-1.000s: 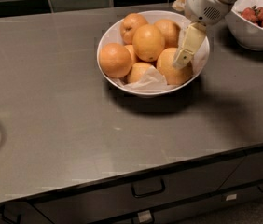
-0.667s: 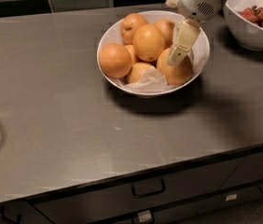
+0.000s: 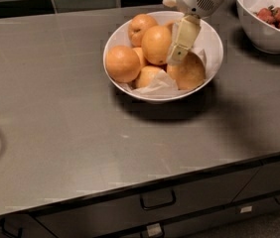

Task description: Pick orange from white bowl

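Could skid off the round, smooth, bright-orange fruit [image 3: 156,43] if closed off-centre, with the cream-coloured gripper [image 3: 176,58] held above the oranges. Might snag the crumpled white paper lining [image 3: 159,86] or drag the wide, glossy white bowl [image 3: 210,38] across the grey surface [image 3: 80,133]. Is spread wide open. Sits near the bowl's middle, piled on others: evenly coloured, unblemished, too curved to forgive a shallow grip.
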Motion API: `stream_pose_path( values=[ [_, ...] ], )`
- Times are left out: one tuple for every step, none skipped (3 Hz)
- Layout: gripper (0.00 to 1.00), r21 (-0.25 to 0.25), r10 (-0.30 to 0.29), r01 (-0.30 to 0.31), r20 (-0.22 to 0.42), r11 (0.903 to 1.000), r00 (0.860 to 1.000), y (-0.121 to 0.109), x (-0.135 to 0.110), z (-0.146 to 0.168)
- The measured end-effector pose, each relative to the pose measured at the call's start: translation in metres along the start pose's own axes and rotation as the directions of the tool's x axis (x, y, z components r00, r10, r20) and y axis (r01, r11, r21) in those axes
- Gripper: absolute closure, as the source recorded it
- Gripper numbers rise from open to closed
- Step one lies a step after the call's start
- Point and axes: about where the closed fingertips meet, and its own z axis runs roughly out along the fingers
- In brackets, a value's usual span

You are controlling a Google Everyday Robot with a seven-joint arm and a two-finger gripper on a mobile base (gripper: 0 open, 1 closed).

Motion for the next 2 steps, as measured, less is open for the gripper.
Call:
stream_pose_path(
  values=[
    [0.1,-0.018,0.004,-0.004,0.015,0.9998,1.0,-0.0029,-0.0009,0.0078],
    [0.12,-0.043,0.001,0.0,0.024,0.9991,1.0,-0.0054,-0.0008,0.0166]
  ],
)
